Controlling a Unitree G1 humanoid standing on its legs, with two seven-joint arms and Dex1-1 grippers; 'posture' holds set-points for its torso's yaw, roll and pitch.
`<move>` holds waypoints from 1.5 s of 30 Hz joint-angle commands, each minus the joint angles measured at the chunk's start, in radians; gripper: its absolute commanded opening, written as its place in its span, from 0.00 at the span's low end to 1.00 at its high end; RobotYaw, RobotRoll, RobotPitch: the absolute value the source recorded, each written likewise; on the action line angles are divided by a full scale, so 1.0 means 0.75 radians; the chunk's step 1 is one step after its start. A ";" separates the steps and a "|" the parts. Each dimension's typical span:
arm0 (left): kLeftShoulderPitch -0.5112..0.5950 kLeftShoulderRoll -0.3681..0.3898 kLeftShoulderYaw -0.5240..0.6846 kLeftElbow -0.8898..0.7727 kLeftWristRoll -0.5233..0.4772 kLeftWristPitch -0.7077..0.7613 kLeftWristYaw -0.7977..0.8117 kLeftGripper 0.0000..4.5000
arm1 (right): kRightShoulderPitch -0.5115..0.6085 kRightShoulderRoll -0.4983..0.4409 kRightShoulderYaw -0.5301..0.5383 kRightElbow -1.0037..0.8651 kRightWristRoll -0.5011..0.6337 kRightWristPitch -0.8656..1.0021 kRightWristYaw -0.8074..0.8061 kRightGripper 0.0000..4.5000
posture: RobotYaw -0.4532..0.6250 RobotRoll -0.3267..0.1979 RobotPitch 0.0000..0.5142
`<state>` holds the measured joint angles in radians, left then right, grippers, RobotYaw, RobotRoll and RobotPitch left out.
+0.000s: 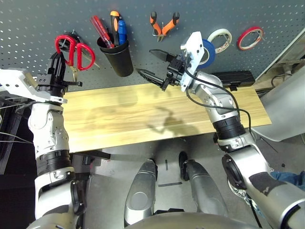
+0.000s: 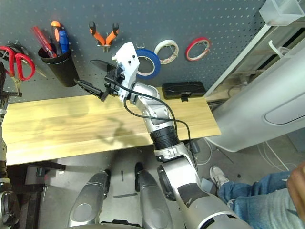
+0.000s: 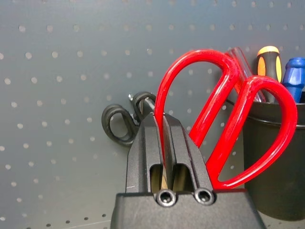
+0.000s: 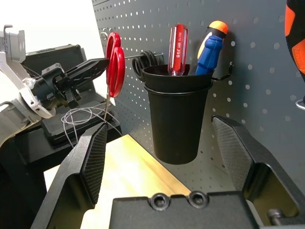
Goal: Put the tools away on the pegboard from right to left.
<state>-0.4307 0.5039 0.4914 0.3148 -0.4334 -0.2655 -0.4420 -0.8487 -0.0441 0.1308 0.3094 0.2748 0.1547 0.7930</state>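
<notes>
L gripper (image 1: 58,59) clamped on red scissors (image 1: 75,51), handles beyond tips.

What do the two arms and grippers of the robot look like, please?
Both arms have silvery-grey, rounded segments with ribbed black joints and white angled brackets near the wrists. The left gripper and right gripper each have two black fingers; the right one's are tapered, with fine-textured inner pads. Black cables loop along the right forearm.

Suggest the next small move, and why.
Probably ease the red-handled scissors toward the pegboard hook beside the cup: the left gripper grips one handle loop, and they hang out from the panel, not yet on it, while the other tools already hang or stand in the cup.
</notes>
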 commanded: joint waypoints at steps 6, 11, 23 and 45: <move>-0.052 0.037 0.029 0.117 0.010 -0.047 0.020 0.00 | -0.002 0.001 0.008 0.014 -0.007 -0.007 0.006 1.00 | 0.56 0.62 0.45; -0.076 0.051 0.023 0.181 0.022 -0.072 0.028 0.00 | -0.001 0.000 0.006 0.014 -0.008 -0.006 0.002 1.00 | 0.55 0.62 0.45; -0.180 0.081 -0.046 0.422 0.142 -0.083 0.067 0.00 | 0.003 -0.006 0.003 0.010 -0.008 -0.001 -0.009 1.00 | 0.55 0.62 0.44; -0.075 0.026 -0.238 0.643 0.276 0.045 0.025 1.00 | 0.048 -0.013 -0.124 0.375 -0.089 -0.139 -0.270 1.00 | 0.55 0.62 0.46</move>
<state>-0.5155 0.5310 0.3258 0.7854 -0.2328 -0.2506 -0.4116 -0.8374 -0.0511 0.0452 0.5588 0.2227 0.0637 0.5968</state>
